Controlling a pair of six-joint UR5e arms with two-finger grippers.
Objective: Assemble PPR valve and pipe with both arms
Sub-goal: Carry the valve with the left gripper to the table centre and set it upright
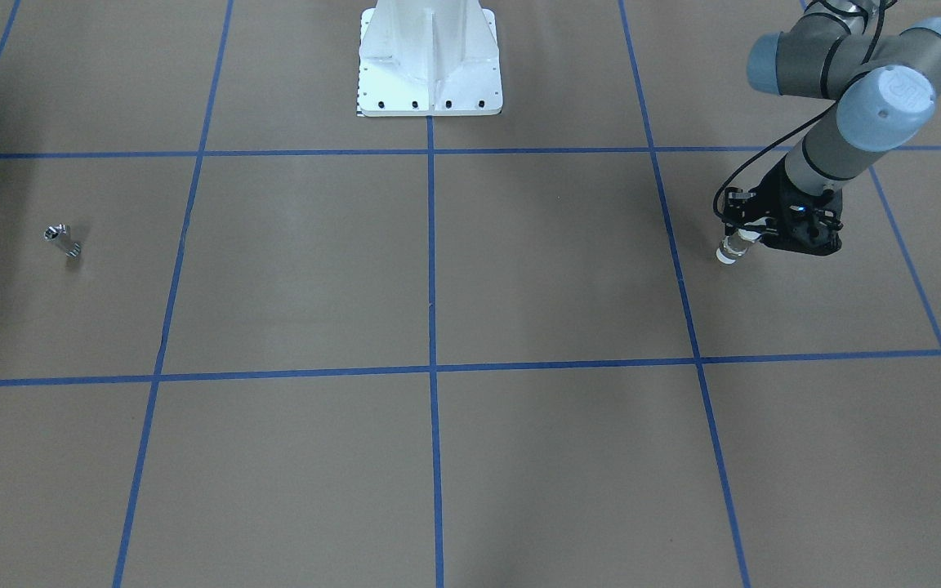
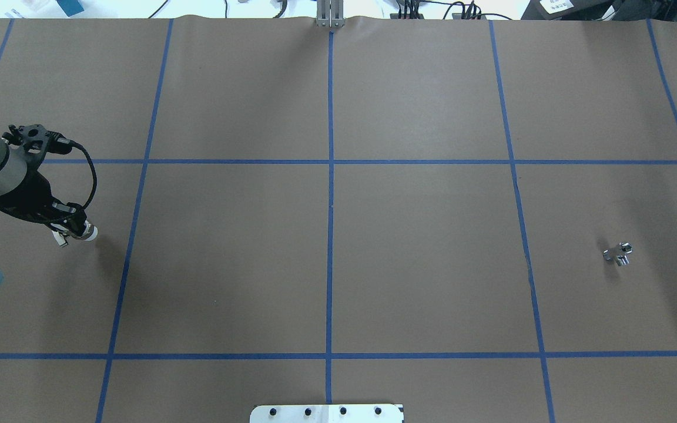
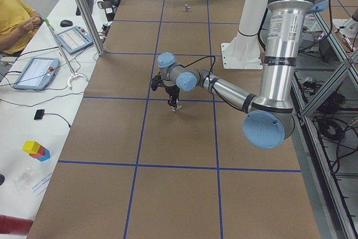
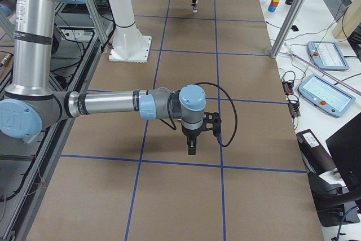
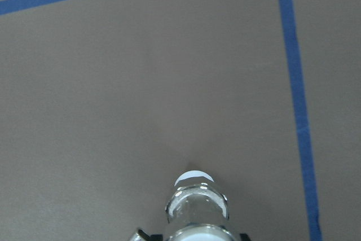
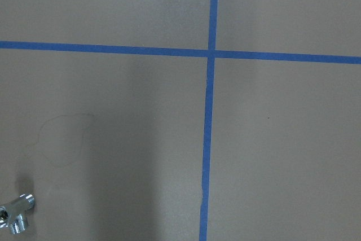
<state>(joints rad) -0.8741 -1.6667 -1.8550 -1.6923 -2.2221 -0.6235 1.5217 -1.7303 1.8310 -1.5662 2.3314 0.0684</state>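
Note:
My left gripper [image 1: 752,237] is shut on the PPR valve [image 1: 729,252], a white fitting with metal bands. It holds the valve end-down close over the brown paper, at the robot's left side [image 2: 87,232]. In the left wrist view the valve [image 5: 197,204] points at the table. The pipe [image 1: 62,240], a small shiny silver piece, lies alone on the robot's right side [image 2: 618,254] and shows at the bottom left of the right wrist view [image 6: 16,219]. My right gripper [image 4: 192,149] shows only in the exterior right view, pointing down over the table. I cannot tell if it is open.
The white pedestal [image 1: 430,65] stands at the robot's edge of the table. Blue tape lines [image 2: 330,205] divide the brown paper into squares. A side bench with tablets [image 3: 36,71] and a metal post [image 3: 84,12] run along the far edge.

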